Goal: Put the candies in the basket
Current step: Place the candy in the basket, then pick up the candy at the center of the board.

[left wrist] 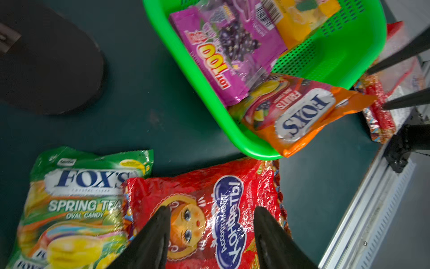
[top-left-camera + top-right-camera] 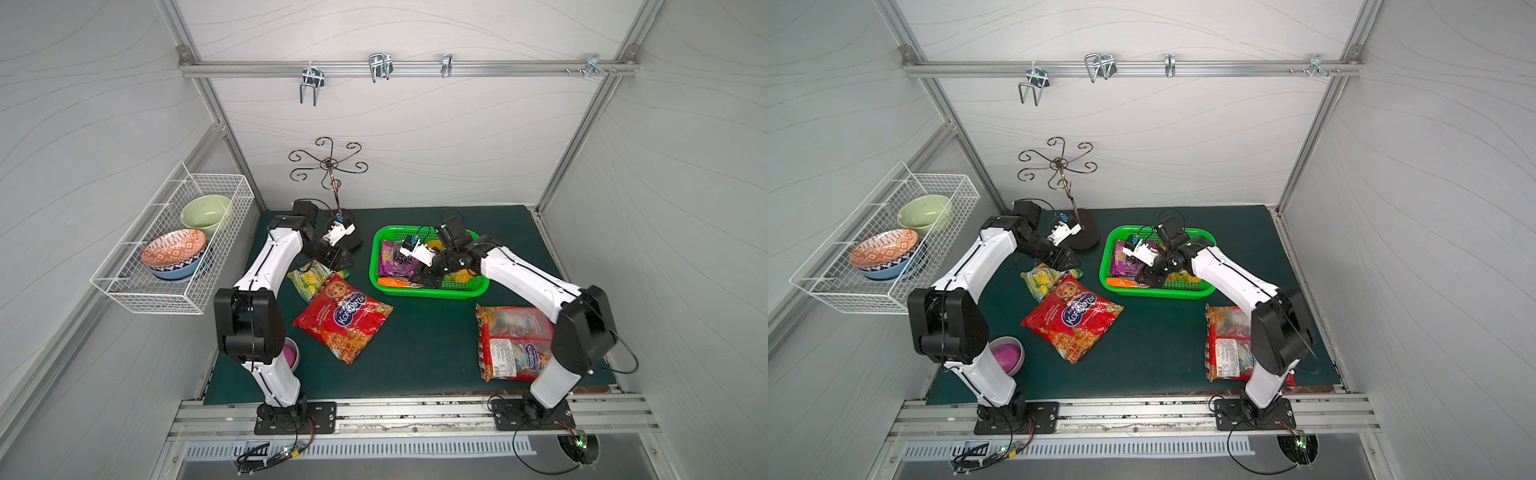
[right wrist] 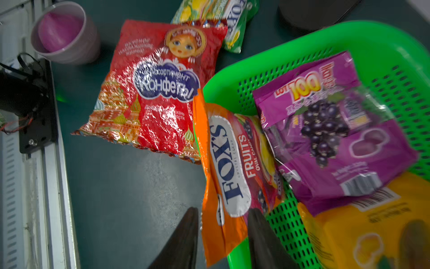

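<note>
Lining floor: dark green mat [image 2: 415, 353] | walls [image 2: 415, 124] white | left hand [image 1: 211, 214] released | right hand [image 3: 223, 209] released over basket [image 2: 432, 293]

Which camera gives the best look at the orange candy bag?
The right wrist view: the orange candy bag is large, label readable, lying over the basket rim. The left wrist view shows it smaller; both top views show only a sliver.

Widest lane for you: bare table [image 2: 432, 345] btw the middle red bag [image 2: 345, 320] and right red bag [image 2: 513, 345]. Basket [image 2: 432, 293] front rim is blocked by the orange bag [image 2: 399, 282] draped over it, w/ the right hand [image 2: 426, 277] straddling its end. Mug-tree base [image 2: 353, 239] crowds the back left.
</note>
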Controlling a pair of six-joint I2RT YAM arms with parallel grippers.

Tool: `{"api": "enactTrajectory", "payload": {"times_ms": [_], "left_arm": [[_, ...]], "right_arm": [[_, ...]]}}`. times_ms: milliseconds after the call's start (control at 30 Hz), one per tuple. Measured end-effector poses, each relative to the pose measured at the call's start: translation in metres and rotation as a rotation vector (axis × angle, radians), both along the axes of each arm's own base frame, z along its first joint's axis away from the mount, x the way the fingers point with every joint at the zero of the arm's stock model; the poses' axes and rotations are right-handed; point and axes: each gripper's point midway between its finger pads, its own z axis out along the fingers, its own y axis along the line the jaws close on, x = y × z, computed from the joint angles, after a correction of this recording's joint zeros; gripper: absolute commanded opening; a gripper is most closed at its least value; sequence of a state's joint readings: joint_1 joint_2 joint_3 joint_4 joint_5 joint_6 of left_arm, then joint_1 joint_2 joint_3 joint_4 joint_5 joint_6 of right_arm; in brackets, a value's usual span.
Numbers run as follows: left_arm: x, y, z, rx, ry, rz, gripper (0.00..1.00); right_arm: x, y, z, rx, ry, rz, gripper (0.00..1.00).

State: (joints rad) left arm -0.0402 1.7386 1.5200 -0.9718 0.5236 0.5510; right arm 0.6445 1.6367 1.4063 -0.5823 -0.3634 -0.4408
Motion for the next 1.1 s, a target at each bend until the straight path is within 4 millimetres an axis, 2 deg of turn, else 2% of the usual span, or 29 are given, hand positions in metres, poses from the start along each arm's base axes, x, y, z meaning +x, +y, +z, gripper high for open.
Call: {"api": "enactTrajectory", "payload": {"times_ms": [67, 167, 267, 367, 400, 500, 600, 667, 800, 867, 967, 1100], "left_arm": [[0.002, 0.012, -0.013, 0.053, 0.020, 0.061, 0.60], [0.004, 0.030, -0.027, 0.114, 0.056, 0.160, 0.59], [0.006, 0.051, -0.036, 0.139, 0.088, 0.277, 0.60], [0.004, 0.075, -0.047, 0.142, 0.122, 0.385, 0.62], [0.000, 0.084, -0.051, 0.142, 0.140, 0.421, 0.62], [-0.013, 0.104, -0.057, 0.145, 0.177, 0.503, 0.64], [-0.023, 0.117, -0.056, 0.145, 0.181, 0.561, 0.64], [-0.027, 0.123, -0.056, 0.145, 0.184, 0.588, 0.64], [-0.029, 0.132, -0.067, 0.154, 0.192, 0.641, 0.64], [-0.034, 0.135, -0.077, 0.164, 0.210, 0.667, 0.63], [-0.039, 0.138, -0.088, 0.178, 0.226, 0.700, 0.63], [-0.034, 0.144, -0.097, 0.195, 0.221, 0.740, 0.63]], "right_arm": [[-0.004, -0.012, 0.030, 0.032, -0.087, -0.035, 0.52], [-0.010, -0.031, 0.072, 0.090, -0.204, -0.116, 0.57], [-0.018, -0.041, 0.097, 0.152, -0.258, -0.162, 0.56], [-0.021, -0.033, 0.107, 0.207, -0.246, -0.186, 0.55], [-0.021, -0.023, 0.106, 0.220, -0.229, -0.181, 0.55], [-0.024, 0.022, 0.092, 0.227, -0.164, -0.142, 0.55], [-0.021, 0.069, 0.065, 0.206, -0.087, -0.133, 0.55], [-0.018, 0.091, 0.051, 0.198, -0.052, -0.140, 0.55], [-0.004, 0.121, 0.031, 0.185, -0.014, -0.193, 0.53], [0.011, 0.140, 0.029, 0.192, -0.028, -0.232, 0.53], [0.026, 0.162, 0.015, 0.177, -0.039, -0.271, 0.52], [0.034, 0.186, -0.012, 0.133, -0.025, -0.293, 0.50]]}}
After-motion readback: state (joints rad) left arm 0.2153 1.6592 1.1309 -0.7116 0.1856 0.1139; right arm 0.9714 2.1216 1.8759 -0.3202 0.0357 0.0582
